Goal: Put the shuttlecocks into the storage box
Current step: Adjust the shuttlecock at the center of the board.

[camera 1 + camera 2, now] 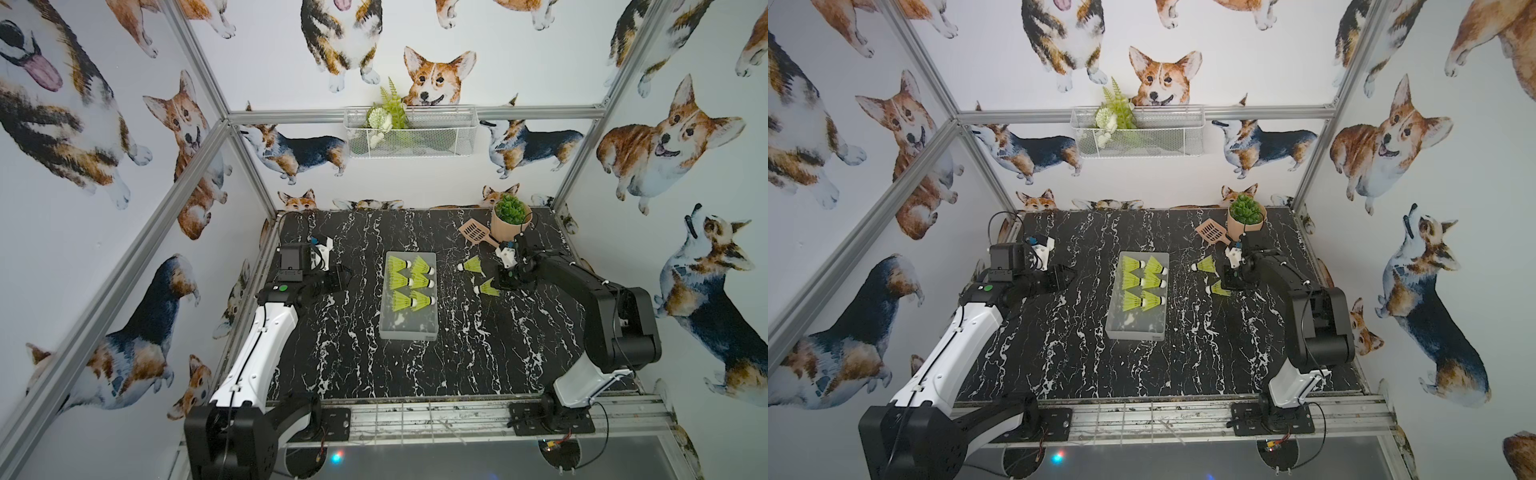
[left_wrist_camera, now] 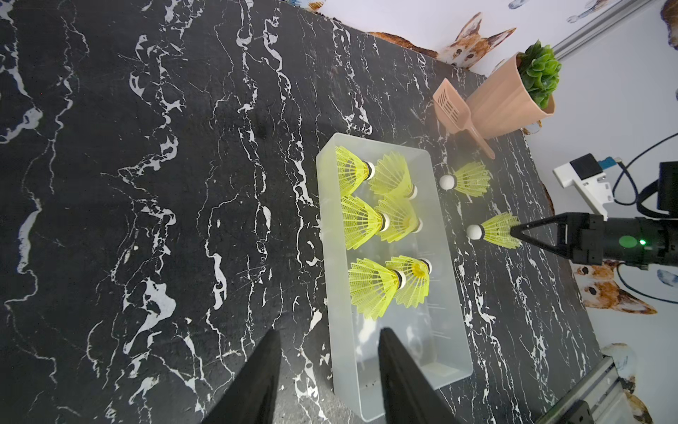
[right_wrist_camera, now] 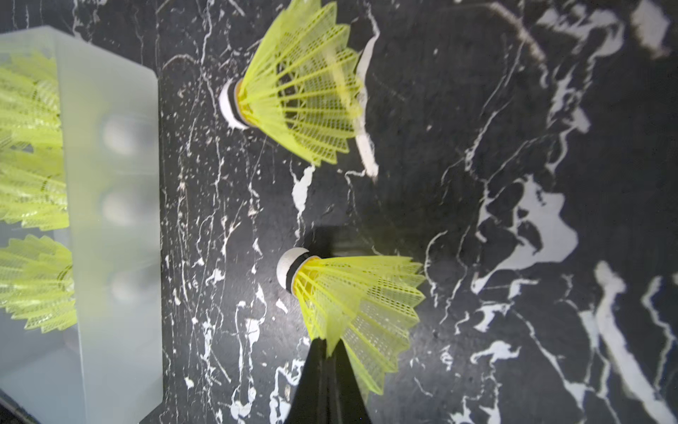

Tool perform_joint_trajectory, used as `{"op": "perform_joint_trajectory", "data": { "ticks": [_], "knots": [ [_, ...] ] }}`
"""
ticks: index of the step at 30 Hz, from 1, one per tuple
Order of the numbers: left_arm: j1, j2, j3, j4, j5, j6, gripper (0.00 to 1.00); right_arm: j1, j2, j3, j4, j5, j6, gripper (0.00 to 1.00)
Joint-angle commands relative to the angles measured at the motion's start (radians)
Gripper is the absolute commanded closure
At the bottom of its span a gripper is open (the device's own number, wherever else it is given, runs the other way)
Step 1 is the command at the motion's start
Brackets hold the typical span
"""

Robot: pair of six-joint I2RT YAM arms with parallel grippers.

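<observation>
The right end effector (image 3: pixel 328 347) is pinched tight on the skirt rim of one shuttlecock (image 3: pixel 352 301), low over the worktop (image 3: pixel 477 110) at 3 o'clock of the storage box (image 1: pixel 409 328). Whether it is lifted is unclear. A second loose shuttlecock (image 3: pixel 304 95) lies at 2 o'clock, and six shuttlecocks (image 1: pixel 419 282) sit inside. The left end effector (image 2: pixel 328 332) hangs half-open and empty at the box's 9 o'clock.

The hold is on thin, flexible mesh, so the shuttlecock may slip, or swing cork-down and catch the box wall. A small mark (image 1: pixel 426 327) on the box's near wall is too blurred to read.
</observation>
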Motion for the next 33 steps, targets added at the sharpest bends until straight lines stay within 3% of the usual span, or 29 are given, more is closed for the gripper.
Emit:
{"op": "perform_joint_trajectory", "data": {
  "ticks": [1,11,22,30,33],
  "knots": [
    [0.001,0.004,0.000,0.011,0.014,0.006,0.53,0.028,-0.059,-0.027,-0.027,-0.038,0.012,0.95],
    [0.003,0.007,0.000,0.010,0.018,0.006,0.53,0.189,-0.140,-0.093,-0.090,-0.078,0.029,0.94],
    [0.003,0.014,0.003,0.006,0.023,0.007,0.53,0.228,-0.151,-0.114,-0.146,-0.159,0.014,0.92],
    [0.003,0.025,0.005,0.006,0.032,0.008,0.53,0.228,-0.043,-0.058,-0.162,-0.028,-0.003,0.86],
    [0.003,0.025,0.004,0.005,0.029,0.007,0.53,0.226,-0.030,-0.024,-0.177,0.049,0.003,0.74]
  ]
}}
